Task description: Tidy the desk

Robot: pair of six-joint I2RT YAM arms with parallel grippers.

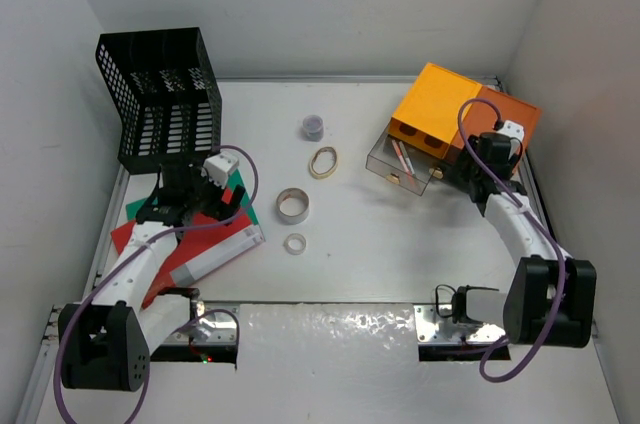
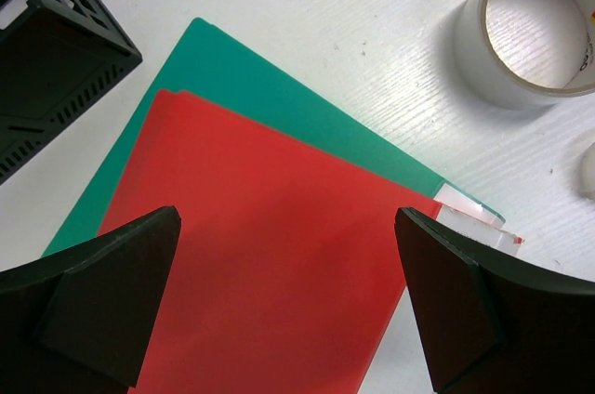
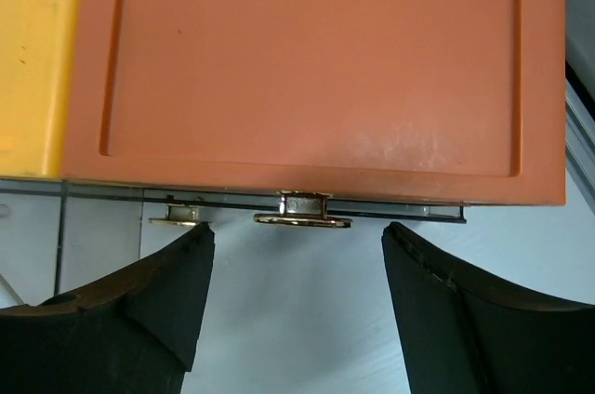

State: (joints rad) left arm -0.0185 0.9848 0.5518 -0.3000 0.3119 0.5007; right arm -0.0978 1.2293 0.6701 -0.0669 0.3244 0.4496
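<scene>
The white desk (image 1: 400, 254) holds a red folder (image 2: 270, 273) lying on a green folder (image 2: 279, 106) at the left. My left gripper (image 2: 288, 224) hovers over the red folder, open wide, with nothing between its fingers. At the back right stand a yellow-orange drawer box (image 1: 435, 99) and a darker orange one (image 1: 508, 119). My right gripper (image 3: 296, 243) is open just in front of the darker box (image 3: 316, 69). The gold handle (image 3: 303, 218) of that box's drawer lies just beyond the fingertips, and the gripper holds nothing.
A black mesh rack (image 1: 160, 94) stands at the back left beside the folders. A clear drawer (image 1: 400, 159) with pens sticks out of the yellow-orange box. A tape roll (image 1: 292, 205), a smaller ring (image 1: 294, 243), a thin roll of tape and a small purple cap (image 1: 313, 126) lie mid-desk.
</scene>
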